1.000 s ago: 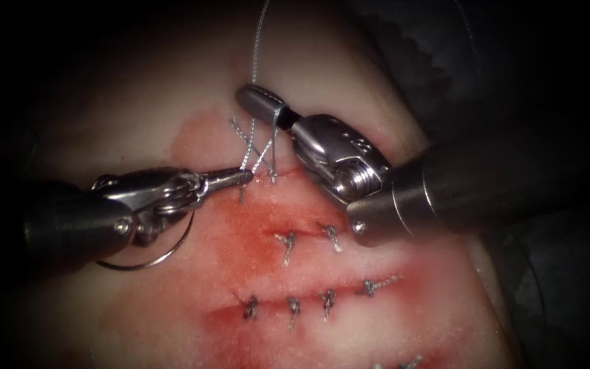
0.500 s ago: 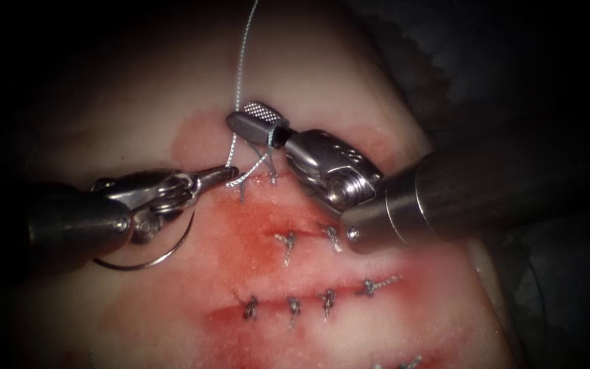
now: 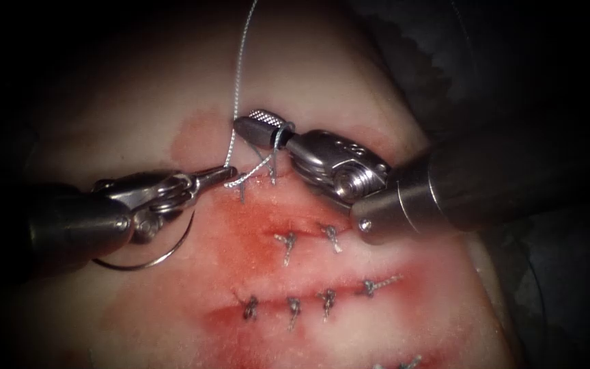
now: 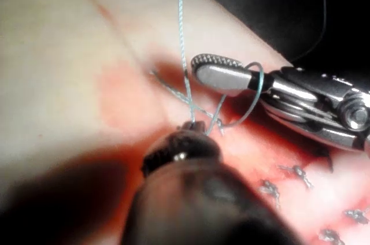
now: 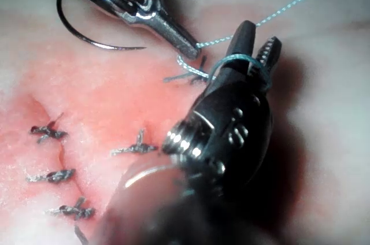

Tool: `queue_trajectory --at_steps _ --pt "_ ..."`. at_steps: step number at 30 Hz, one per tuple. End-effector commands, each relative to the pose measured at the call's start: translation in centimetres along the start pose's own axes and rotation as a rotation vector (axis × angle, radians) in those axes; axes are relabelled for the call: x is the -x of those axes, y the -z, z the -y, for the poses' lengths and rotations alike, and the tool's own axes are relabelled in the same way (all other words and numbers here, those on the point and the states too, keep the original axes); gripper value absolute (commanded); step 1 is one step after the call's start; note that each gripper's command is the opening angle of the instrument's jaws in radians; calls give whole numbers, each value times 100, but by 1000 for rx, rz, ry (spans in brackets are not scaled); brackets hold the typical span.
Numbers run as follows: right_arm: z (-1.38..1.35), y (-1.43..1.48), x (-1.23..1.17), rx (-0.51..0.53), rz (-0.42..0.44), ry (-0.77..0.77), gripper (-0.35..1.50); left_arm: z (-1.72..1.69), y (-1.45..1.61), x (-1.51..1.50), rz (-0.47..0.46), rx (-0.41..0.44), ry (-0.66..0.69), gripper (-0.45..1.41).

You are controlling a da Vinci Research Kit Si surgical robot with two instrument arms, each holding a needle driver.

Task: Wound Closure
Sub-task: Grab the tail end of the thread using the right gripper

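Observation:
My left tool [image 3: 227, 175] comes in from the left with its jaws shut on the thread [image 3: 239, 61] just left of the uppermost cut [image 3: 261, 183]; it is also close up [image 4: 195, 125]. The thread rises steeply from that grip. My right tool [image 3: 250, 123] hovers over the same stitch with its jaws slightly open and nothing between them. A loop of thread [image 5: 237, 59] is wound round both jaws. The curved needle [image 3: 141, 265] lies free on the tissue [image 3: 138, 102] under the left tool's wrist, left of the cut, not in the tissue.
Two knotted stitches [image 3: 286, 242] close a short cut below, and a row of several knots [image 3: 291, 307] closes a longer one lower down. Red fluid [image 3: 240, 225] stains the tissue around them. Dark cloth [image 3: 513, 68] borders the tissue at the right.
The right tool's jaws went from shut to slightly open, with the loop still round them. The left tool drew back a little to the left, taking the thread with it.

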State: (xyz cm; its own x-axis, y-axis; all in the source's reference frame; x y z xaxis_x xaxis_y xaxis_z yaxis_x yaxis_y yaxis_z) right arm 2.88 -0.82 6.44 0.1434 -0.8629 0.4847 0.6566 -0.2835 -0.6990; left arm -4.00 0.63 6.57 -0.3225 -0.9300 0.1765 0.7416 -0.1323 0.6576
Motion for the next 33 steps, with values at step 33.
queue_trajectory --at_steps 33 --pt "-3 -17 -6 -111 -166 35 17 19 -10 -4 30 17 -12 -45"
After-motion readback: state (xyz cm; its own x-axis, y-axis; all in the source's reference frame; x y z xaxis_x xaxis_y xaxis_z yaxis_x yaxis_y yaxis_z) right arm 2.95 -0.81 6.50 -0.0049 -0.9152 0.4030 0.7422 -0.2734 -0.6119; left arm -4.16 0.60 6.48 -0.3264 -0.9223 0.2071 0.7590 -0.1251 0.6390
